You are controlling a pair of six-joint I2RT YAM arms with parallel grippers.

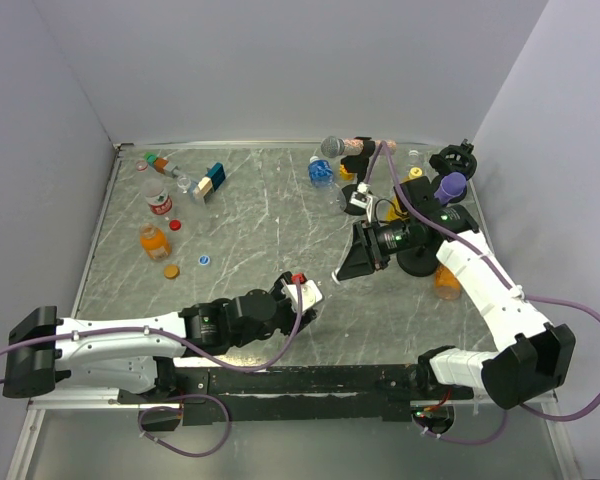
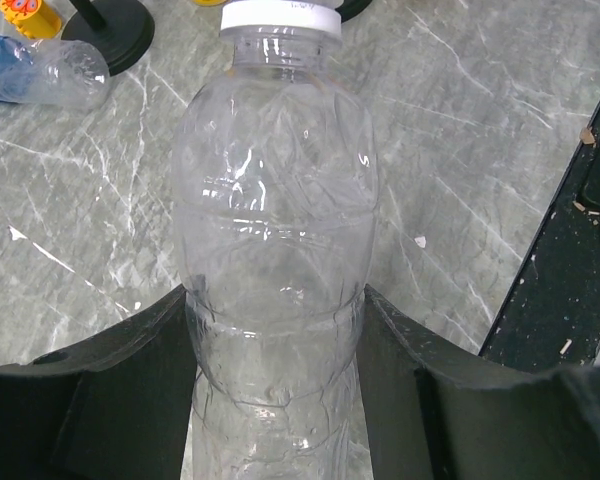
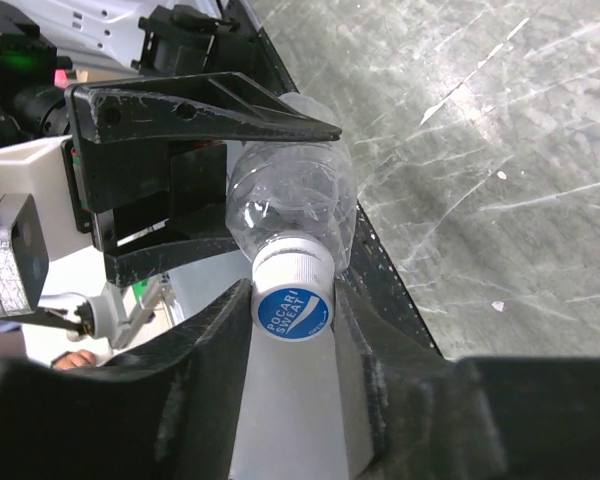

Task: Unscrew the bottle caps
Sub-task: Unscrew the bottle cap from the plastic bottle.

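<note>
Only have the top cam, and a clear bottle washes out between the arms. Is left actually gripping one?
Observer: Yes. In the left wrist view the left gripper is shut on a clear bottle, one finger on each side of its body.
Operator: Cap still on?
Observer: Yes. The right wrist view shows a white cap with a blue printed top, seated on the neck.
Operator: Is right on it?
Observer: Yes. In that view the right gripper has a finger against each side of the cap.
</note>
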